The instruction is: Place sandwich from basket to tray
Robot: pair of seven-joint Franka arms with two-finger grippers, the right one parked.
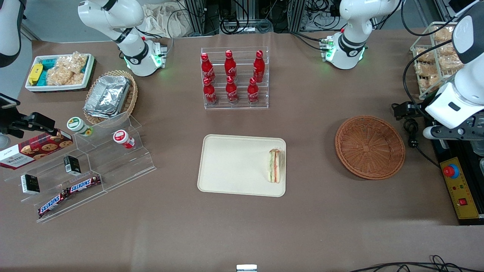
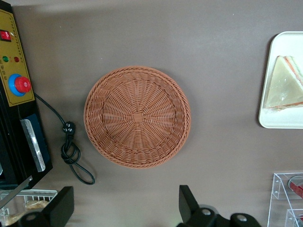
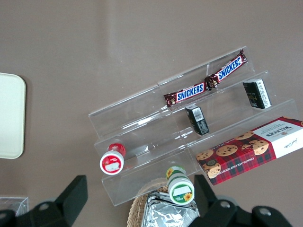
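The sandwich (image 1: 275, 166) (image 2: 284, 85), a white-bread wedge with green and orange-red layers, lies on the cream tray (image 1: 234, 166) (image 2: 284, 119), at the tray's edge nearest the basket. The round reddish-brown wicker basket (image 1: 369, 146) (image 2: 137, 117) is empty. My left gripper (image 1: 448, 133) (image 2: 125, 208) hangs above the table beside the basket, toward the working arm's end. It is open, its fingers spread wide with nothing between them.
A yellow control box with a red button (image 1: 459, 189) (image 2: 14, 85) and a looped black cable (image 2: 71, 151) lie beside the basket. A clear rack of red bottles (image 1: 234, 77) stands farther from the camera than the tray. An acrylic shelf of snacks (image 1: 87, 166) sits toward the parked arm's end.
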